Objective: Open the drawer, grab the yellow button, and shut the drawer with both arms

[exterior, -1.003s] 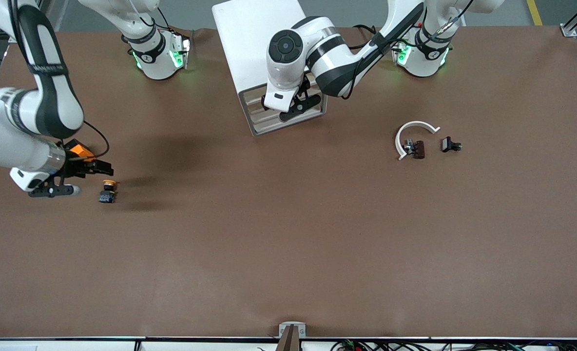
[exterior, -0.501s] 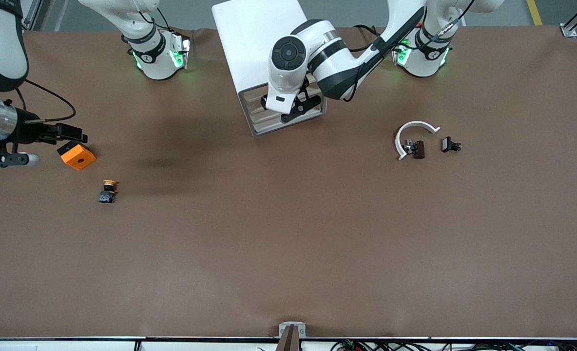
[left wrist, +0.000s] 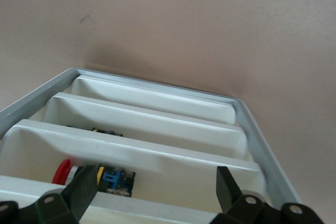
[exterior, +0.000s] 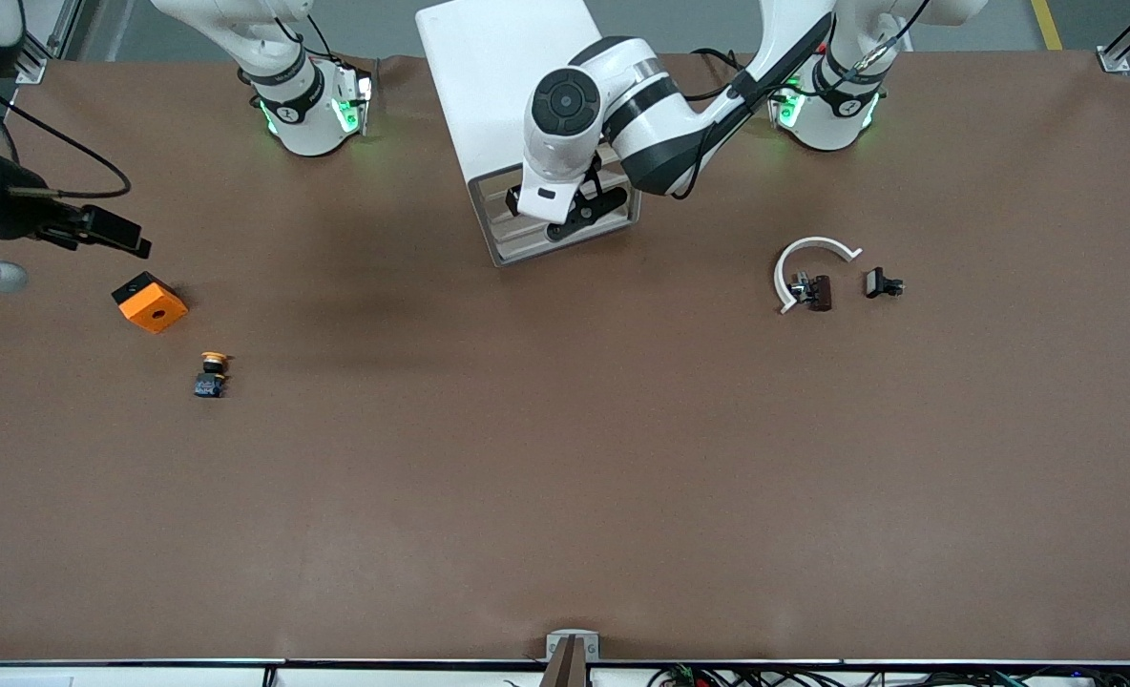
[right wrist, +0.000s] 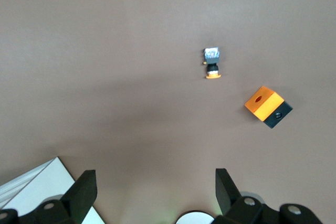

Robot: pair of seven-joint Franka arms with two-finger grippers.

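Observation:
The button (exterior: 211,374), orange-capped with a dark body, lies on the brown table near the right arm's end; the right wrist view shows this button (right wrist: 212,62) too. My right gripper (exterior: 73,262) hangs open and empty, high over the table edge beside the orange block (exterior: 150,302). My left gripper (exterior: 579,210) is open over the white cabinet's (exterior: 498,76) open drawer. In the left wrist view its fingers (left wrist: 84,190) are over the nearest compartments (left wrist: 157,211). A blue part (left wrist: 116,178) shows in a white tray just below. The drawer is pulled out.
A white curved band with dark clips (exterior: 813,272) and a separate black clip (exterior: 882,283) lie toward the left arm's end. The orange block (right wrist: 268,106) sits beside the button, farther from the front camera. Both arm bases stand along the table's back edge.
My right gripper has risen and drawn away from beside the button toward the table's end, uncovering the orange block. The left gripper shifted slightly over the open drawer. The button has not moved.

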